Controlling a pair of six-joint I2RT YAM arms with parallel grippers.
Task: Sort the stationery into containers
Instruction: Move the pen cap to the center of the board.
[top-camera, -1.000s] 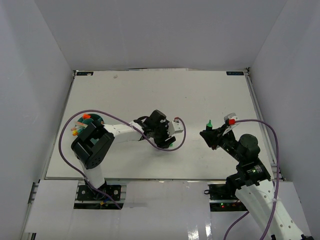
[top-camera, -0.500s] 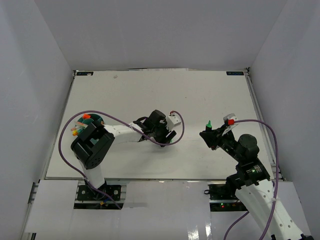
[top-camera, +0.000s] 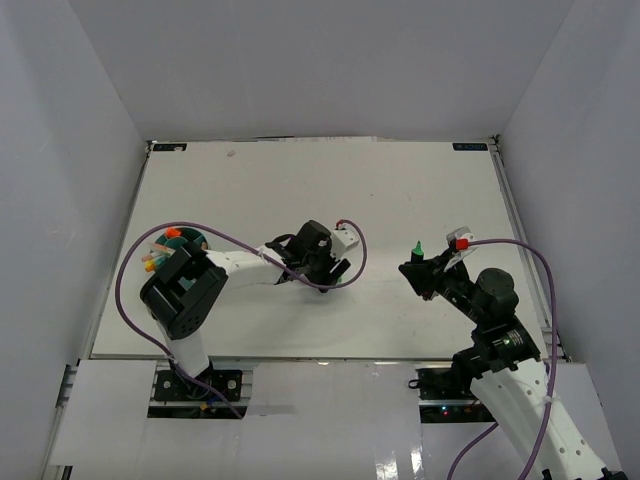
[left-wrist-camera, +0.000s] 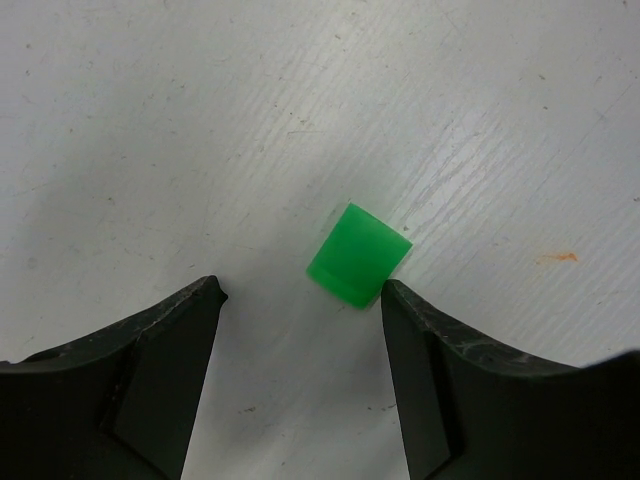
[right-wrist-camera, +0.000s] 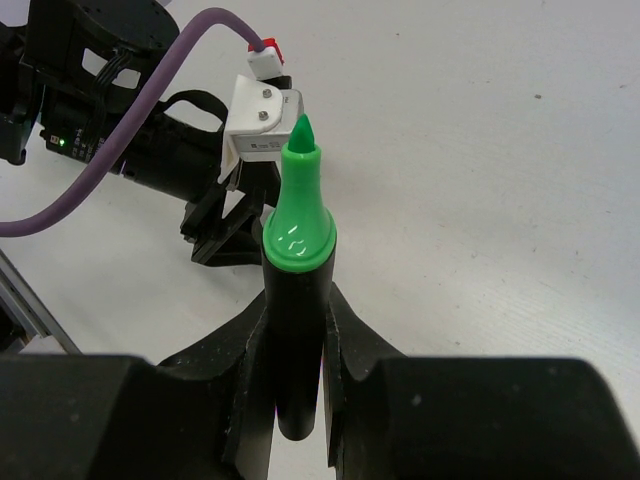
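A small green square (left-wrist-camera: 358, 255) lies flat on the white table, just ahead of my left gripper (left-wrist-camera: 300, 295). The gripper is open and empty, and its right fingertip (left-wrist-camera: 395, 295) is almost at the square's corner. In the top view my left gripper (top-camera: 335, 268) sits low over the table's middle and hides the square. My right gripper (right-wrist-camera: 297, 330) is shut on a black marker with a green tip (right-wrist-camera: 297, 230) and holds it upright above the table; it also shows in the top view (top-camera: 417, 248). The teal tub (top-camera: 192, 240) stands at the left with several pens in it.
My left arm's elbow (top-camera: 185, 290) and purple cable (top-camera: 215, 228) partly cover the tub. The table (top-camera: 330, 190) has a raised rim and white walls on three sides. A small orange mark (left-wrist-camera: 556, 257) is on the table surface.
My left gripper has shifted slightly toward the far side and turned a little over the green square. The right gripper with the marker has stayed put.
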